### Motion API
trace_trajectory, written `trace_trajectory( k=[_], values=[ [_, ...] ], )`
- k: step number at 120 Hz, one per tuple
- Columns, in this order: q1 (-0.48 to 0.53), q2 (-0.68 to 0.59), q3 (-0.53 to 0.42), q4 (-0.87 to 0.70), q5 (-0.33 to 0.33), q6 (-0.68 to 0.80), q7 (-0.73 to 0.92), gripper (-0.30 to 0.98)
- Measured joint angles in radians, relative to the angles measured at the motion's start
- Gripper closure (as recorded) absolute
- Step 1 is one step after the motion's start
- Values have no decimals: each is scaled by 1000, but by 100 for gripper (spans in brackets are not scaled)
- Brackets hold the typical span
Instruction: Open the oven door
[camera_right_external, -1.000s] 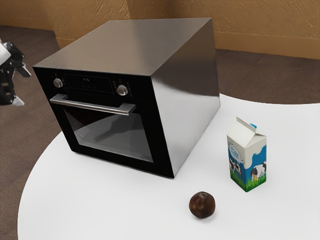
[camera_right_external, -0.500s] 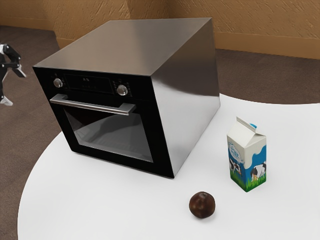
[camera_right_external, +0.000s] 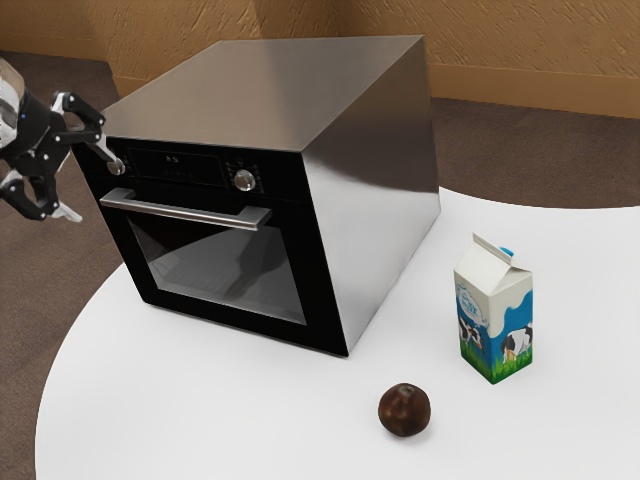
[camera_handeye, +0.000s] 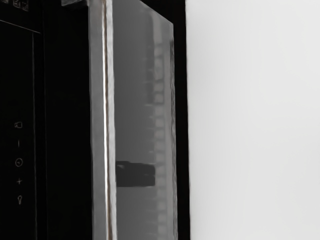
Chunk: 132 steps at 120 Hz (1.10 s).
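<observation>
My gripper (camera_right_external: 88, 182) is at the exterior view's left edge, its two fingers spread wide with nothing between them. It hangs in front of the oven's upper left corner, and one finger overlaps the left knob in that view. The oven (camera_right_external: 375, 170) stands on the table with its black door (camera_right_external: 210, 312) closed. A silver bar handle (camera_right_external: 185, 211) runs along the door's top. In the wrist view the handle (camera_handeye: 102, 120) stretches lengthwise before my hand, beside the door's glass (camera_handeye: 134, 120). I see no contact between gripper and handle.
The white round table (camera_right_external: 230, 410) carries a milk carton (camera_right_external: 495, 315) at the oven's side, toward the exterior view's right. A dark brown round object (camera_right_external: 405, 410) lies nearer the camera. Two knobs, the right one (camera_right_external: 245, 180) among them, sit above the handle.
My gripper first shifted slightly toward the exterior view's left, then came in to the right, closer to the oven front, and its fingers remain spread. Oven, carton and round object have not moved.
</observation>
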Motion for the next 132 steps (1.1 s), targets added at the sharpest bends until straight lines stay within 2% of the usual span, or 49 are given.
trace_trajectory(
  k=[22,77,132],
  values=[
    [2,-22,5,-35,-5,12,-2,2],
    [3,46,44,-104,-9,174,-19,2],
    [2,40,51,-208,3,306,-54,2]
  ],
)
